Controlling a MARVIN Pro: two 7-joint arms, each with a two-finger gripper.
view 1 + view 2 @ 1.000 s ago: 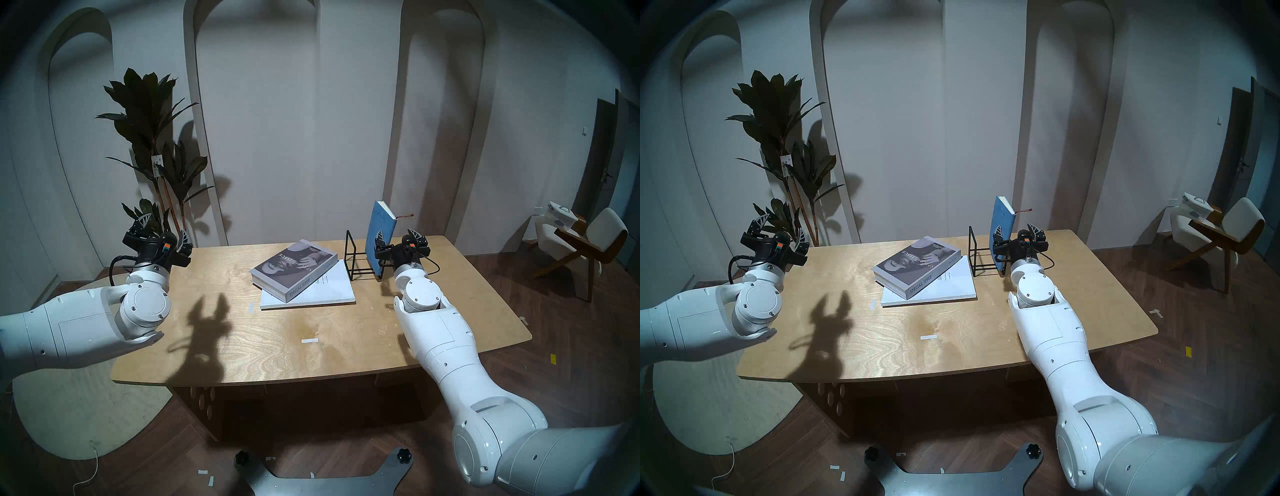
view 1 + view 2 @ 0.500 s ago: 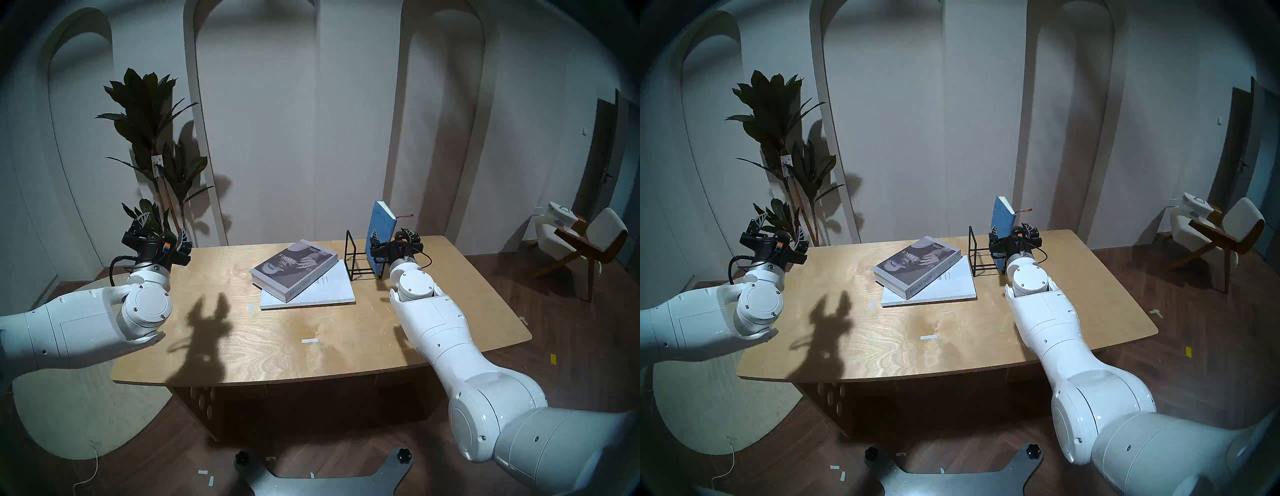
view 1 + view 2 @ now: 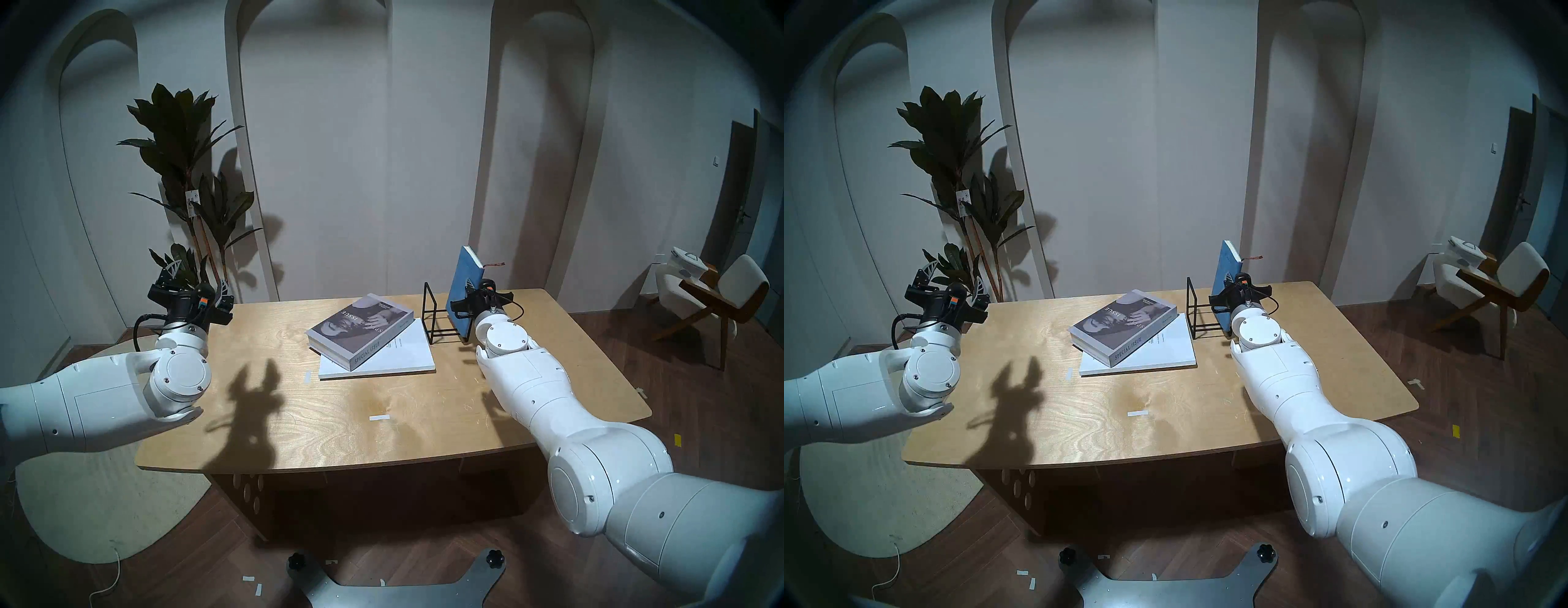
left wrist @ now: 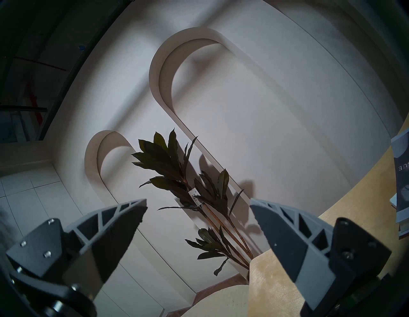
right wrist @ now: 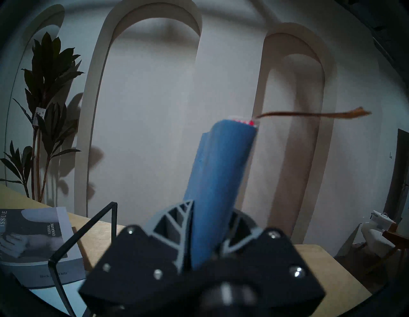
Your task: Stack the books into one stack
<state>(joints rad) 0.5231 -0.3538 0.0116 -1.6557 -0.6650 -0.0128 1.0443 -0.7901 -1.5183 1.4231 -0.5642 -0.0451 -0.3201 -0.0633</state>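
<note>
Blue book (image 3: 465, 293) stands upright in the wire rack (image 3: 441, 314), right of the grey book (image 3: 360, 327). Our right gripper (image 5: 210, 225) jaws straddle its spine, not clamped yet; left gripper (image 4: 199, 221) jaws gape empty. Stiff hardcover, probably light, so we'd pinch low.

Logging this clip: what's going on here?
The right gripper has its fingers on either side of the blue book, which stands upright in the black wire rack. The grey book already lies on the white book. The left gripper hangs open and empty by the table's left edge.
</note>
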